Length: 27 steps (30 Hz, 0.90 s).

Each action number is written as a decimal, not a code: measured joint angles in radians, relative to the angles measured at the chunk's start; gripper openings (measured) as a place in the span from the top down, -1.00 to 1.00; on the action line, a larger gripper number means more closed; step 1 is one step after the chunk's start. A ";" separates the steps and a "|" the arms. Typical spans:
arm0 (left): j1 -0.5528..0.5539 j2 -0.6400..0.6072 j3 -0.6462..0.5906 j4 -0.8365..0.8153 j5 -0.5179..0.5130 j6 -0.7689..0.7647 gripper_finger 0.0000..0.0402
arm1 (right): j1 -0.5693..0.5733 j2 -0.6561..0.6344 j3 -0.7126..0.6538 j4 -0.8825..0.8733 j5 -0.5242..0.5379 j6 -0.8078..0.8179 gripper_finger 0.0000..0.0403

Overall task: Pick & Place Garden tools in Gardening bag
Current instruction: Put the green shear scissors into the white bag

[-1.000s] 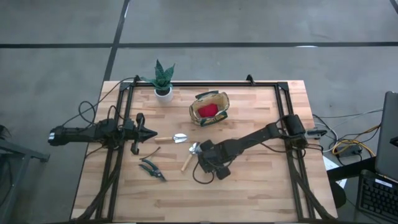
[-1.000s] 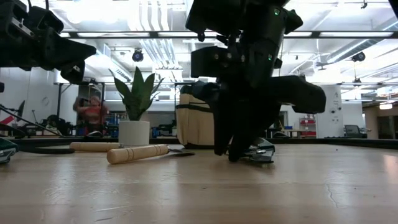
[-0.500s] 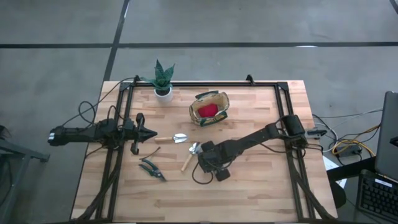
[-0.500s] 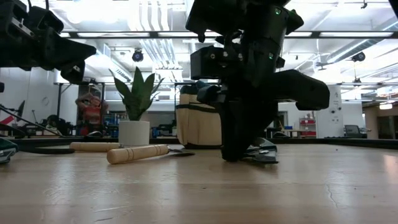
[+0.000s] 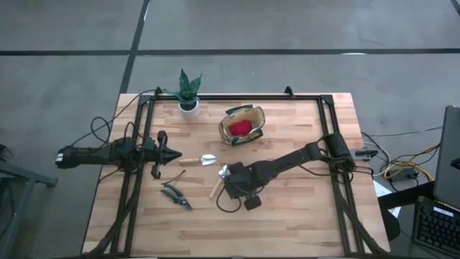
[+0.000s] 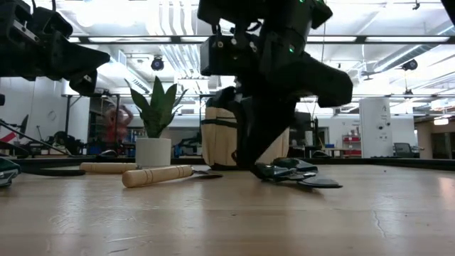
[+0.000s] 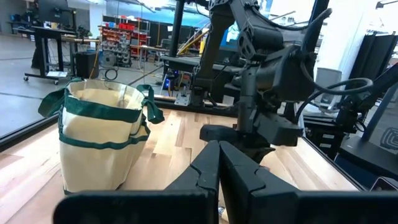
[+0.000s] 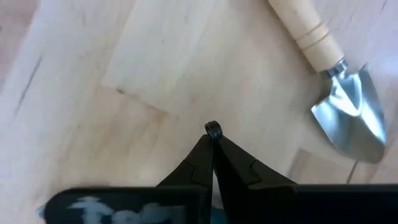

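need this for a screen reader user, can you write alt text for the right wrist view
Close above a pale wooden tabletop, the right gripper points down with its two dark fingers pressed together, a small dark ring showing at their tips. Beside it lies a silver-headed trowel with a light wooden handle, its blade on the wood and apart from the fingers.

A pale butcher-block wooden table with a black metal frame along its edges stands on a grey concrete floor crossed by dark seam lines. Yellow and black cables trail on the floor beside the table's right edge, near a dark monitor edge. Seen level across the tabletop, the room beyond is a bright workshop with a white ceiling, long strip lights and a white pillar. A blurred person in red stands far back. Shelving with coloured bins lines the far wall.
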 joint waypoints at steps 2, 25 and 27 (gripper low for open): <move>0.000 0.000 0.000 0.000 0.000 0.000 0.94 | 0.000 0.000 0.018 -0.024 0.000 0.004 0.96; 0.000 0.000 0.000 0.000 0.000 0.000 0.94 | -0.016 -0.039 0.458 -0.258 0.130 0.104 0.96; 0.000 0.000 0.000 0.000 0.000 0.000 0.94 | -0.020 -0.039 0.495 -0.277 0.143 0.104 0.96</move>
